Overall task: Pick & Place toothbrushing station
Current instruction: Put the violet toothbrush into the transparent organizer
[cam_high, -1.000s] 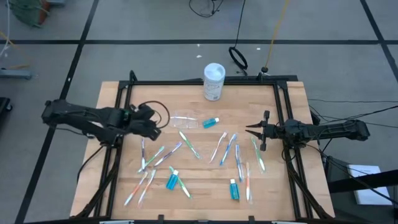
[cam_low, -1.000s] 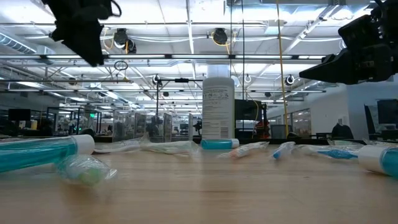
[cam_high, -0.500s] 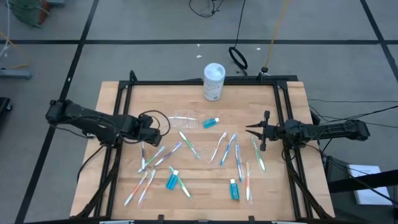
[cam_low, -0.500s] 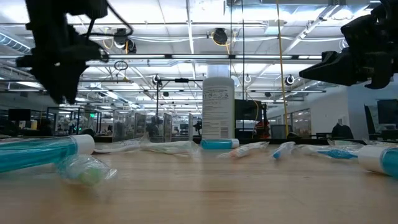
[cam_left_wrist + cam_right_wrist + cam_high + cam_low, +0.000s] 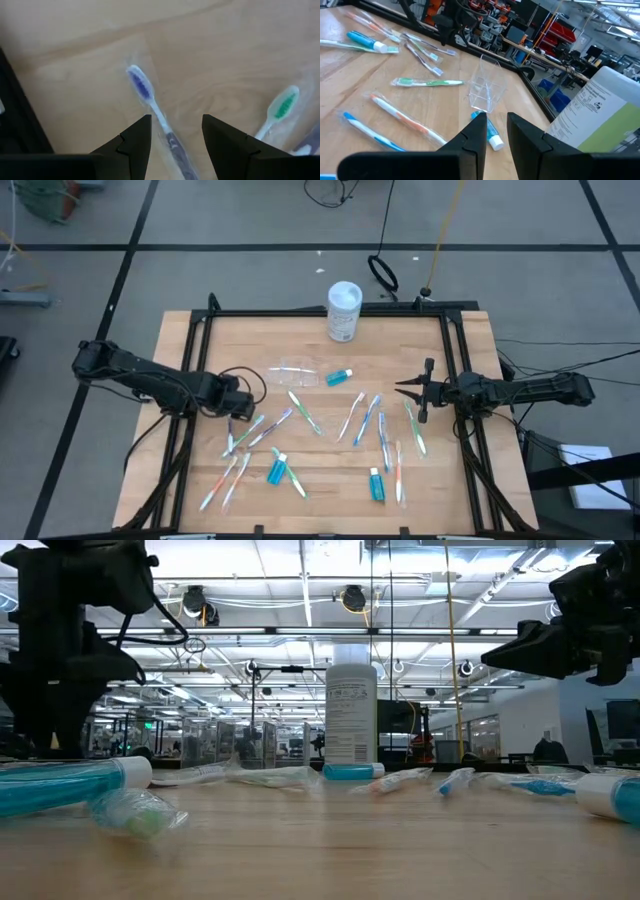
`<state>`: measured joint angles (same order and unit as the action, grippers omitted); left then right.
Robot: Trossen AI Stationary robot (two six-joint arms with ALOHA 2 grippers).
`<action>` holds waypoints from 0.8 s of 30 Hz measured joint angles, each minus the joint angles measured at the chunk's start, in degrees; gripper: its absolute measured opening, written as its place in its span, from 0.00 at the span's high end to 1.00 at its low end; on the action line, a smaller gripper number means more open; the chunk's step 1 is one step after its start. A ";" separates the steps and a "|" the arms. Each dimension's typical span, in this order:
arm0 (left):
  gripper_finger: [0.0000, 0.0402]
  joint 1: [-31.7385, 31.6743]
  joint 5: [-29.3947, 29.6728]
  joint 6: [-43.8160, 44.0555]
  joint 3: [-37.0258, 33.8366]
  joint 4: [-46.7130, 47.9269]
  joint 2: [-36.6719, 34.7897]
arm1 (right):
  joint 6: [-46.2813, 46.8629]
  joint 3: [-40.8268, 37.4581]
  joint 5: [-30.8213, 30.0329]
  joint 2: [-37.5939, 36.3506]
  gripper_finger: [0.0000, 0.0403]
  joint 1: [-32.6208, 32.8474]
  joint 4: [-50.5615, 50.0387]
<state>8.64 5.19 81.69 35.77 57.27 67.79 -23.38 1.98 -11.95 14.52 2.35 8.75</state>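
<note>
Several wrapped toothbrushes (image 5: 300, 420) lie scattered on the wooden table, with teal toothpaste tubes (image 5: 277, 470) among them. The small clear cup (image 5: 295, 373) lies on its side at mid table; it also shows in the right wrist view (image 5: 487, 87). My left gripper (image 5: 235, 405) is open and low over a blue-bristled toothbrush (image 5: 150, 100) in a clear wrapper. Its fingers stand on either side of the handle without touching it. My right gripper (image 5: 415, 395) is open and empty above the table's right part.
A white bottle (image 5: 344, 310) stands at the table's far edge. A black frame (image 5: 455, 350) runs along the table's sides. A teal tube (image 5: 487, 130) lies next to the cup. More brushes (image 5: 385, 435) lie near my right gripper. A green-bristled brush (image 5: 282, 107) lies beside the blue one.
My left gripper has gone down toward the table and toward its near edge, ending low over the blue-bristled toothbrush. My right arm has stayed in place, but its gripper has turned a little.
</note>
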 joint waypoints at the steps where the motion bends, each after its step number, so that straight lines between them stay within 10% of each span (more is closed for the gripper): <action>1: 0.55 -0.11 0.36 0.15 0.00 0.05 0.00 | 0.03 0.00 0.01 0.02 0.84 -0.01 0.01; 24: 0.55 -0.19 -0.62 1.88 -9.05 -8.37 -0.03 | 6.78 -0.02 0.07 0.28 0.84 -0.02 -0.78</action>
<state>8.45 4.57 83.57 26.72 48.89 67.75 -16.60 1.96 -11.88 14.80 2.33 7.97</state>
